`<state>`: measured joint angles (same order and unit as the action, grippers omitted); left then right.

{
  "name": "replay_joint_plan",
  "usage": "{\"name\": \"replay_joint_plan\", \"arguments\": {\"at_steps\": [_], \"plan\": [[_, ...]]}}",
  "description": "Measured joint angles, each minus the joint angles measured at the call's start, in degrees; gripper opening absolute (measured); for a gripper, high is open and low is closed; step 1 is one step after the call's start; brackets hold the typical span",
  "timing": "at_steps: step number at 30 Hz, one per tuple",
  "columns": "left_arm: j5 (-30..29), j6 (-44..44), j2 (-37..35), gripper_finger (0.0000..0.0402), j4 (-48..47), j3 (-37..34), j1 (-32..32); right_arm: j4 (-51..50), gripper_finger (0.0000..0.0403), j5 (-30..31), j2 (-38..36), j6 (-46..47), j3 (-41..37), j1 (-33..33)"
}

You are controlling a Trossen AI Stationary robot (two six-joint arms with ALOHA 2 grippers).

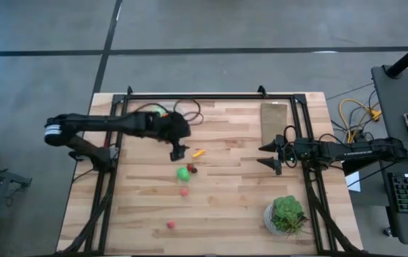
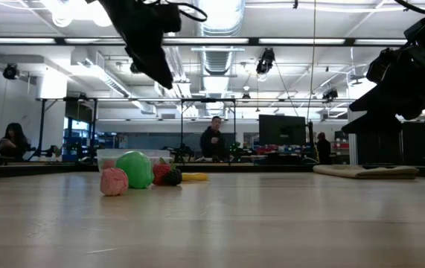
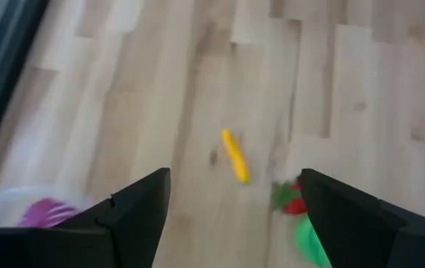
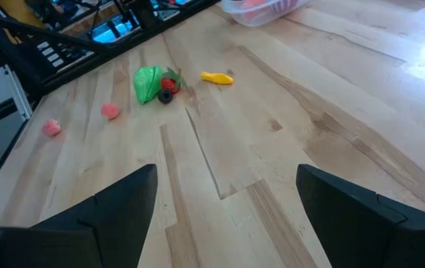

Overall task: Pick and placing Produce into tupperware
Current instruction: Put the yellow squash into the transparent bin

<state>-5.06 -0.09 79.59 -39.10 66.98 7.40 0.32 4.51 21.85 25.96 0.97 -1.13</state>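
— So, where is your left gripper [image 1: 178, 152] just now?

— My left gripper hangs above the pale wooden plank table [image 1: 232, 214], just beside the yellow-orange piece [image 1: 198, 152]. My fingers [image 3: 141, 216] stand wide apart and I have hold of nothing.

— What does that piece look like?

— Smooth, slim and tapered, lying flat; its long axis runs slantwise across the planks, one end towards my gripper, the other away from it.

— And the rest of the produce, taken from that piece?

— A glossy green ball [image 1: 182, 172] lies near it, with a small red piece [image 4: 170, 83] and a dark one touching the ball. A pink bumpy lump [image 1: 183, 191] sits beyond the ball, another pink bit [image 1: 170, 224] farther still.

— The tupperware?

— Clear, rectangular, thin-walled plastic [image 3: 4, 208], on the far side of my gripper from the yellow piece. A purple cluster [image 3: 39, 214] lies inside.

— Your right gripper [image 1: 275, 154]?

— Well apart from the yellow piece, near a folded tan cloth [image 1: 274, 118] and a leafy potted plant [image 1: 286, 214]. Jaws spread, empty.
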Motion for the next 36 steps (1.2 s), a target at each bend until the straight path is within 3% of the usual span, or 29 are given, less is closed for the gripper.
{"name": "replay_joint_plan", "arguments": {"at_steps": [4,10,26,36], "plan": [[0.1,-3.09,5.38,0.0283,3.99,0.24,-1.93,-0.02,0.0313,0.0,0.0,0.0,0.0,0.0],[1.54,-14.43,13.63,0.0283,4.18,2.24,-1.88,0.0,0.0313,0.0,0.0,0.0,0.0,-0.02],[-2.49,-16.06,27.72,0.0267,3.59,7.19,-1.86,0.0,0.0313,0.0,0.0,0.0,0.0,-0.02],[-2.25,-19.13,29.98,0.0237,1.31,7.12,0.0,0.0,0.0313,0.0,0.0,0.0,0.0,0.0]]}}
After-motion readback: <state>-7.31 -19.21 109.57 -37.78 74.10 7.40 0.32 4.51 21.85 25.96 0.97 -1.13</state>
